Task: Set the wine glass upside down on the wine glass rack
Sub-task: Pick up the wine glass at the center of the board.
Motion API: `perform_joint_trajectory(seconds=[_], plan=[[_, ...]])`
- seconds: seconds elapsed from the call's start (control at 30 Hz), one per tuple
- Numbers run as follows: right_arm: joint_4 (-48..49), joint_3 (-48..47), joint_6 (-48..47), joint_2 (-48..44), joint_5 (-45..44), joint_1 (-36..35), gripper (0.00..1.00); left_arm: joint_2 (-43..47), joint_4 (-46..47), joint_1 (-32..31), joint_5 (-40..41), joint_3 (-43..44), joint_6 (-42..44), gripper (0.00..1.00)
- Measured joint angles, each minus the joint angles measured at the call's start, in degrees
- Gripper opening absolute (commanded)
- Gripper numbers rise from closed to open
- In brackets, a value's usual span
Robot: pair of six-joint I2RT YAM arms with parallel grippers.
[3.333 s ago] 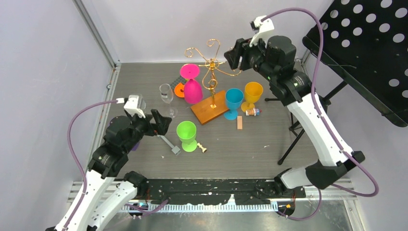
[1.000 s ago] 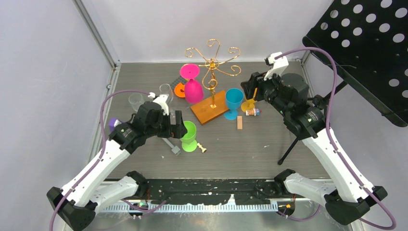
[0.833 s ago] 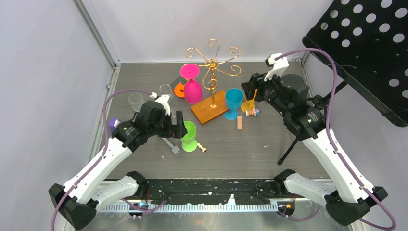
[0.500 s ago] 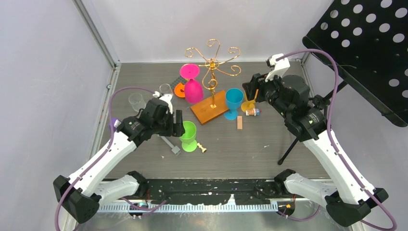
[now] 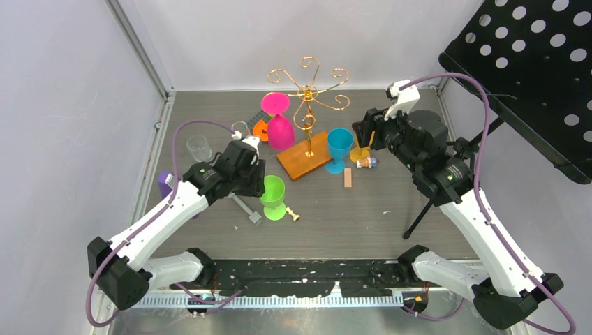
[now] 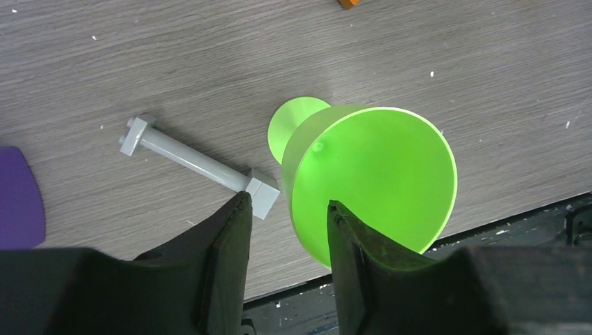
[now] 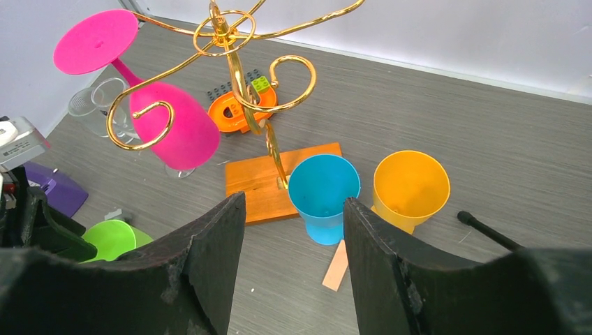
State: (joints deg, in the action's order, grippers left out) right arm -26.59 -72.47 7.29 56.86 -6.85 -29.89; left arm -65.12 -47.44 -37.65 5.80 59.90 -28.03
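Observation:
The gold wire wine glass rack (image 5: 307, 94) stands on its wooden base (image 5: 301, 159) at the back middle. A pink wine glass (image 5: 279, 130) hangs upside down on one arm. A green wine glass (image 5: 272, 193) stands upright in front. My left gripper (image 5: 255, 179) is open at its left rim. In the left wrist view the gripper (image 6: 286, 204) straddles the near wall of the green bowl (image 6: 377, 174). My right gripper (image 5: 363, 132) is open and empty above the blue glass (image 7: 323, 187) and yellow glass (image 7: 410, 183), right of the rack (image 7: 237, 66).
A grey bar (image 5: 246, 208) lies left of the green glass. Clear cups (image 5: 199, 147) and a purple object (image 5: 166, 183) sit at the left. An orange ring (image 5: 260, 130) lies behind the pink glass. A wooden block (image 5: 348, 179) and a black perforated stand (image 5: 530, 77) are on the right.
My left arm has reached right and forward to the green glass, its open jaws now at the rim. My right arm dropped from beside the rack top, then stayed nearly still.

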Motion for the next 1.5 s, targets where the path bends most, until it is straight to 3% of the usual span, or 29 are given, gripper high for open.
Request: perform_joint_trajectory(seconds=[0.13,0.5,0.7,0.9,1.2,1.5], plan=[[0.0,0.0,0.0,0.0,-0.1,0.0,0.6,-1.0,0.0,-0.5,0.9,0.0,0.0,0.24],[-0.3,0.4,0.0,-0.3,-0.2,0.0,0.6,-3.3,0.3,-1.3,1.9,0.0,0.0,0.2],[-0.7,0.4,-0.1,-0.7,-0.6,0.0,0.6,-3.7,0.5,-1.4,2.2,0.0,0.0,0.0],[-0.9,0.4,-0.3,-1.3,-0.8,0.0,0.6,-2.8,0.4,-1.4,2.4,-0.1,0.2,0.0],[-2.1,0.4,0.0,-5.3,-0.2,0.0,0.6,12.5,2.7,-1.4,-1.8,-4.1,2.3,0.0],[-2.6,0.4,6.3,-9.7,6.8,0.0,0.61,28.7,8.1,-1.4,-4.1,-6.3,2.9,0.0]])
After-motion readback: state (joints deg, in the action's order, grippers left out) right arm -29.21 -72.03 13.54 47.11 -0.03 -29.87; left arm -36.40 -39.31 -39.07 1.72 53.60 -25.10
